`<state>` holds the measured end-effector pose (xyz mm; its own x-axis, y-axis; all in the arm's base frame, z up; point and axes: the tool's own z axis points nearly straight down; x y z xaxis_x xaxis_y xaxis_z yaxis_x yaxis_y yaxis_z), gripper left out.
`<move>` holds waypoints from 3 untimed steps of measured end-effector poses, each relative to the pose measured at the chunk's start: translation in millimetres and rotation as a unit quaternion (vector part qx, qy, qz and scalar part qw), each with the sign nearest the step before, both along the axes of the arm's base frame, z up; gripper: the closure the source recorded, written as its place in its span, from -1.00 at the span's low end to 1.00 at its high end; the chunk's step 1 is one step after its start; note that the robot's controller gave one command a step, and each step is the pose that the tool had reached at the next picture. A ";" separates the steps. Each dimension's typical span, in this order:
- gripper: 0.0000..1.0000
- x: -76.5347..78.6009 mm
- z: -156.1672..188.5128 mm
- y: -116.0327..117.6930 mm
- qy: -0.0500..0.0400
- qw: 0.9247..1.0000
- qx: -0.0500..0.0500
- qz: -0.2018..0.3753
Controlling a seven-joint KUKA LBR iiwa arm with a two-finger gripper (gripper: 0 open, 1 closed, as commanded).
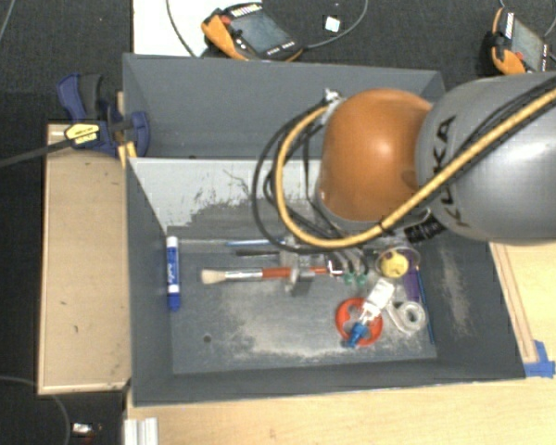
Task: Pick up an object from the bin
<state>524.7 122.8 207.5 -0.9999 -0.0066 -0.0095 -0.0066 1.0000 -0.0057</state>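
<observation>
Your claw (299,276) is hanging over the middle of the orange-handled pale-bristled paintbrush (248,273), which is lying left-to-right; you cannot tell whether it is clenched.

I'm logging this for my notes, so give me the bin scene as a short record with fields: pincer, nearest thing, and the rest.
bin: grey metal, scuffed floor
pincer: low at mid-bin, at the brush's handle
nearest thing: brush, orange-red handle, pale bristles pointing left, lying flat
left side: blue marker, alone by the left wall
right side: heap, with a red ring and a white tape roll
held: cannot tell
</observation>
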 end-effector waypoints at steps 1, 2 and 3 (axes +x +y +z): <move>1.00 16.5 89.1 -17.8 -0.002 1.000 0.000 0.018; 1.00 13.3 68.5 -20.3 -0.009 1.000 0.001 0.007; 1.00 10.9 39.3 -14.8 -0.002 1.000 -0.001 0.017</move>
